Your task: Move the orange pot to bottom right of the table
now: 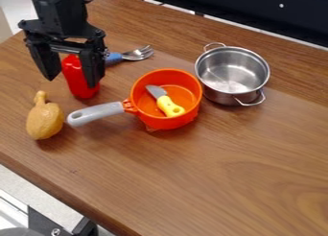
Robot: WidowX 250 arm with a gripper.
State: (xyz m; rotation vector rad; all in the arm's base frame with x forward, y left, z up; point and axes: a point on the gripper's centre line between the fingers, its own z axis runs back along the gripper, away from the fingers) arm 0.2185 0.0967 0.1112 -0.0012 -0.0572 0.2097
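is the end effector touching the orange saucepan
Apart: the camera view plainly shows wooden table between the end effector and the orange saucepan, its grey handle included.

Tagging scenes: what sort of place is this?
Probably a lab tabletop staged with kitchen play things: a toy-like orange pot, a drumstick-shaped toy and a robot gripper over the wooden table.
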